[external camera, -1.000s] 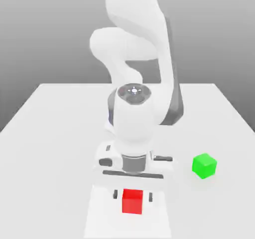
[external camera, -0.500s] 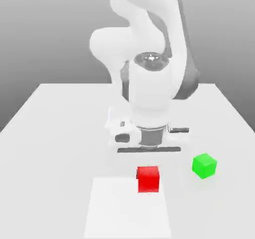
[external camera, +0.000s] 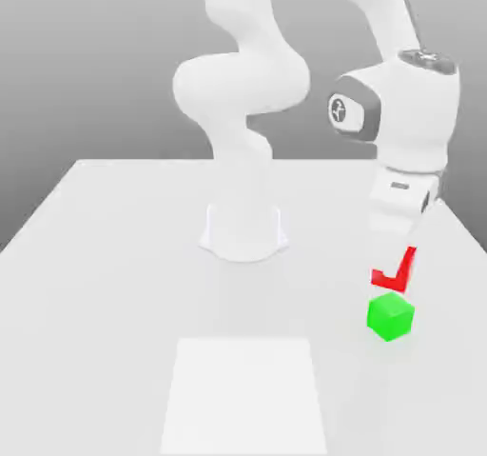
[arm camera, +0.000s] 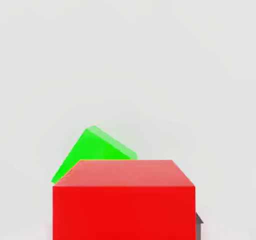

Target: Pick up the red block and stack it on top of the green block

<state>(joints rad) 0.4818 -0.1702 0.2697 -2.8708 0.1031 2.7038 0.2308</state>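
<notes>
1. Nearest in the exterior view, a flat, pale square (external camera: 244,397) lies on the white worktop (external camera: 86,302), its near side reaching the bottom edge.
2. Beyond it, towards the exterior view's right, the green block (external camera: 390,317) sits on the worktop: a small, bright, plain cube, turned so that a corner faces forward. In the hand view, the red block covers part of it.
3. The red block (external camera: 392,282) is raised in the claw (external camera: 396,269), which is clenched on it, and appears just above the green one. White parts of the claw hide much of it, leaving a bent, bright red patch. Whether the two blocks touch cannot be told.
4. In the hand view, the red block looms close, with a vivid front face and a duller, paler upper face; its lower part is cut off. A small dark grey piece (arm camera: 199,226) peeks out beside it.
5. Farther back stands the white arm (external camera: 243,88), its upper stretch cut off by the top edge. Behind the worktop is plain grey.
</notes>
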